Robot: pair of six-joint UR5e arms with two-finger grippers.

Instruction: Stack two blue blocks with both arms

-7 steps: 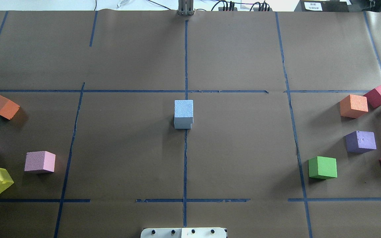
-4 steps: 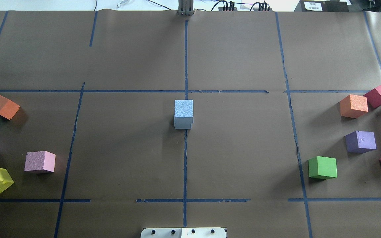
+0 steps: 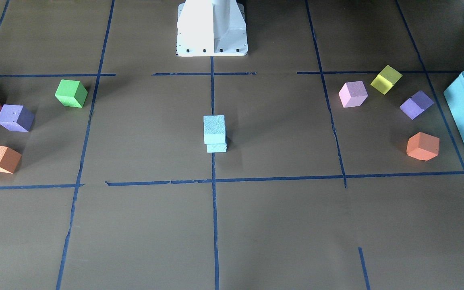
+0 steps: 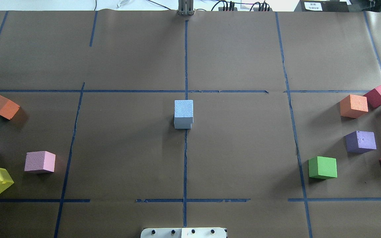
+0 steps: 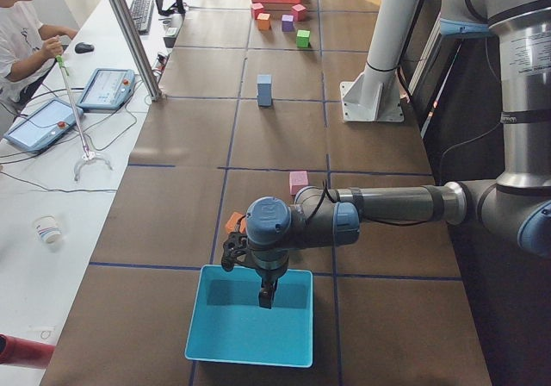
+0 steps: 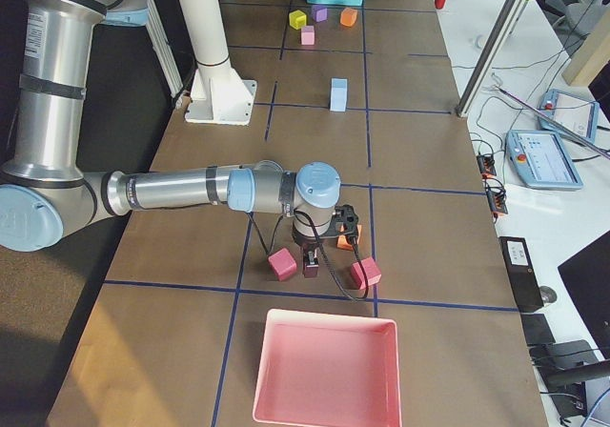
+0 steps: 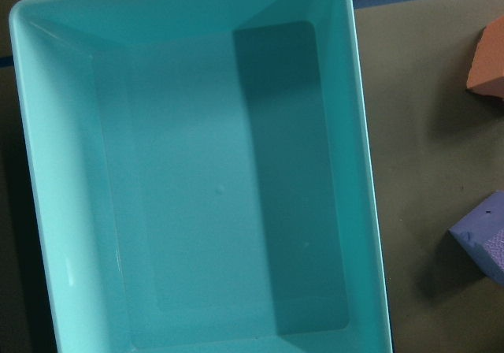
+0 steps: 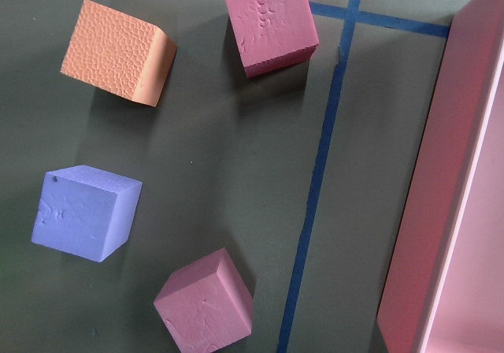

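Still stacked, blue blocks (image 4: pixel 183 109) unmoved (top one slightly offset)

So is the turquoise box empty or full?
Empty. In the left wrist view the turquoise box shows only its bare floor and walls; nothing lies inside.

Work table under cool, even light.
Covered edge to edge in brown paper (image 4: pixel 243 148) and ruled into a grid with blue tape (image 4: pixel 185 165) (wavy and torn in places). Flanked on the operators' side by a long white bench (image 5: pixel 34 196), set with two tablets (image 5: pixel 106 89), a keyboard (image 5: pixel 140 11), a mouse (image 5: pixel 83 47) and a paper cup (image 5: pixel 47 228). Crossed by a slanting aluminium post (image 5: pixel 129 33) rising from the table's edge. Attended by a seated person in a white shirt (image 5: pixel 17 33). Soft, short shadows throughout.
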